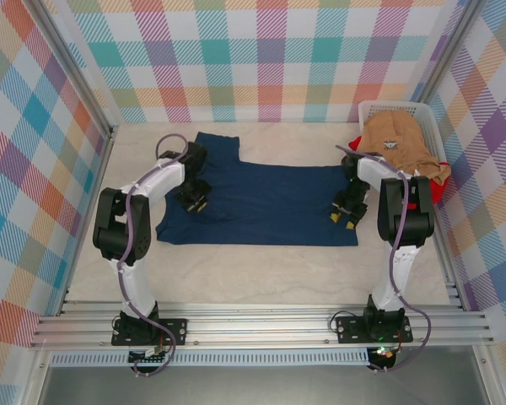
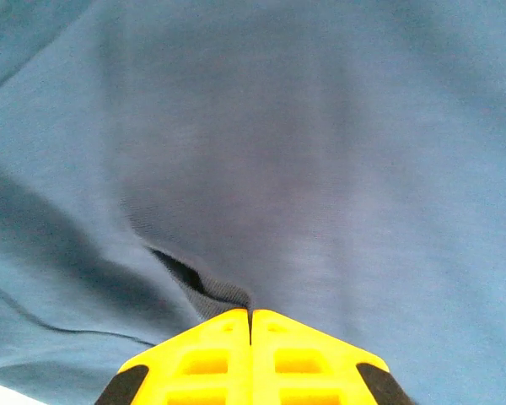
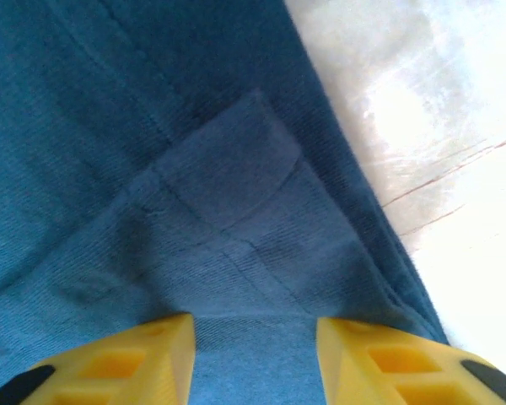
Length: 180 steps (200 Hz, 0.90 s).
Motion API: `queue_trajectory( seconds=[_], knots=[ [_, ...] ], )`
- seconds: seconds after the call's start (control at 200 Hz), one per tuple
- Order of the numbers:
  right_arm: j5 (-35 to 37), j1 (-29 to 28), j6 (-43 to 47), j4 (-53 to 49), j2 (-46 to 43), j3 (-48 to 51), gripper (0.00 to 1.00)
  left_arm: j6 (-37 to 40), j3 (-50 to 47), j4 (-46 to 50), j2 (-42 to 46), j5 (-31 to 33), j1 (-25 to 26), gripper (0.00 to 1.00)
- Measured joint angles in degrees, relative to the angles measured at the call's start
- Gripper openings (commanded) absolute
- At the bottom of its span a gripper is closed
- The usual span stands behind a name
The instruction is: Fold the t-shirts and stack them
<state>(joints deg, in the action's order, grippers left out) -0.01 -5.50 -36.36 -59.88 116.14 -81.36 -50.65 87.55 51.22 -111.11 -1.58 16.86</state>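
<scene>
The left arm (image 1: 143, 190) rose from its base at the near edge of the table (image 1: 261, 270), its elbow out toward the left edge, and bent inward and down. Its wrist pointed downward, and the left gripper (image 1: 191, 201) sat low at mid-depth on the left side, its yellow fingers (image 2: 211, 354) pressed together with no gap. The right arm (image 1: 401, 211) stood nearly straight up from its base near the right edge, with the forearm folded inward. The right gripper (image 1: 344, 215) pointed down, its yellow fingers (image 3: 143, 354) clearly apart.
</scene>
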Motion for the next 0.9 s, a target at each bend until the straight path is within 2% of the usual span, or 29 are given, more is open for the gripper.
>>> queue_trajectory(
  seconds=[0.12,0.275,0.495,0.535,0.61,0.66,0.775,0.9],
  knots=[
    [0.0,-0.5,0.0,0.5,-1.1,0.0,0.55,4.3,12.1,1.4,-5.2,0.8,2.5,0.00],
    [-0.2,-0.9,-0.2,0.3,-3.8,0.0,0.59,10.2,23.9,4.5,-14.4,1.7,5.3,0.00],
    [-1.4,-1.2,-0.2,0.2,-6.4,-0.2,0.60,16.4,31.4,7.5,-23.0,3.2,7.1,0.00],
    [-1.6,-1.3,-0.2,0.2,-6.5,-0.2,0.60,17.2,31.7,7.6,-23.5,3.5,7.3,0.08],
    [-2.0,-1.4,-0.2,0.2,-6.5,-0.2,0.61,18.2,31.7,8.2,-23.7,4.8,7.4,0.44],
    [-2.2,-1.5,-0.2,0.3,-6.6,-0.1,0.61,18.5,31.7,8.5,-23.6,6.1,7.5,0.59],
    [-2.1,-1.6,-0.3,0.7,-8.0,1.3,0.61,17.6,28.7,8.5,-21.3,9.6,7.8,0.62],
    [-1.9,-1.7,-1.2,1.2,-11.5,4.5,0.55,13.0,17.1,8.3,-10.9,11.1,7.1,0.58]
  ],
)
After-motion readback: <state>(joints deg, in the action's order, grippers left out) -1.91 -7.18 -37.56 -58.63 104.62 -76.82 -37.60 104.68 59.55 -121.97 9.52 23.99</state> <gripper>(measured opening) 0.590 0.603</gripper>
